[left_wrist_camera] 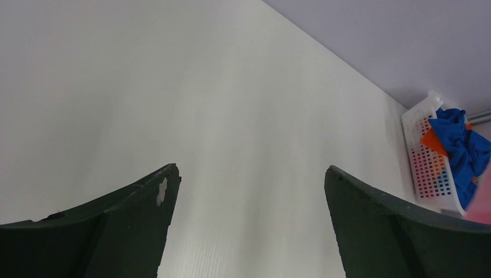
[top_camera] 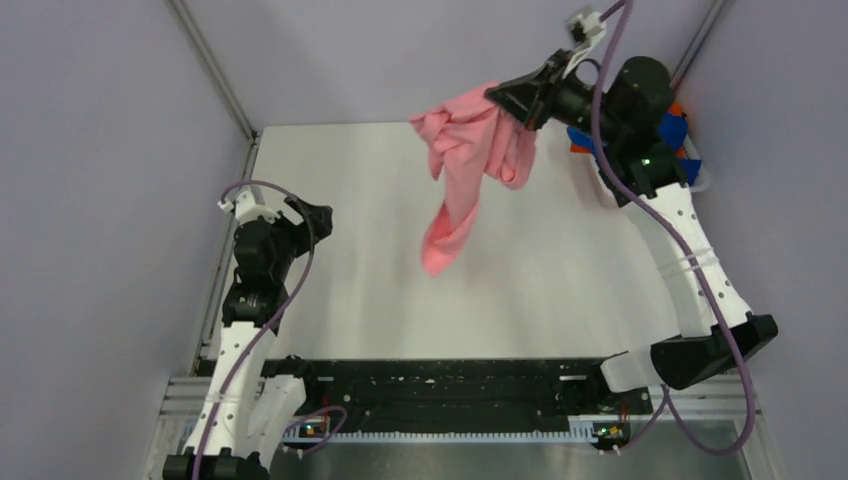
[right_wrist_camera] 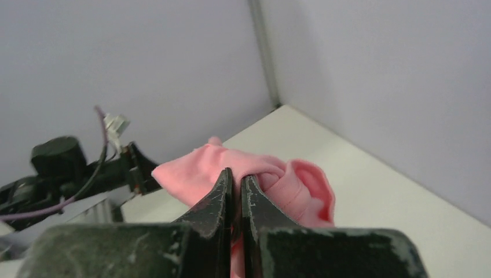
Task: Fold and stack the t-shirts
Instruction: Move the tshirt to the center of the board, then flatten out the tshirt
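A light pink t-shirt (top_camera: pixel 462 170) hangs bunched in the air over the far middle of the white table (top_camera: pixel 350 260), its lower end trailing down toward the surface. My right gripper (top_camera: pixel 502 98) is shut on its top fold; the right wrist view shows the pink t-shirt (right_wrist_camera: pixel 197 174) pinched between the closed right gripper (right_wrist_camera: pixel 236 176). Royal blue and orange t-shirts (left_wrist_camera: pixel 457 145) lie in a white basket (left_wrist_camera: pixel 425 168) at the far right. My left gripper (left_wrist_camera: pixel 249 174) stands open with nothing in it, at the table's left side (top_camera: pixel 320 215).
The basket with the blue and orange shirts (top_camera: pixel 680 135) is mostly hidden behind the right arm in the top view. Grey walls close in the table at the back and both sides. A black rail (top_camera: pixel 450 385) runs along the near edge.
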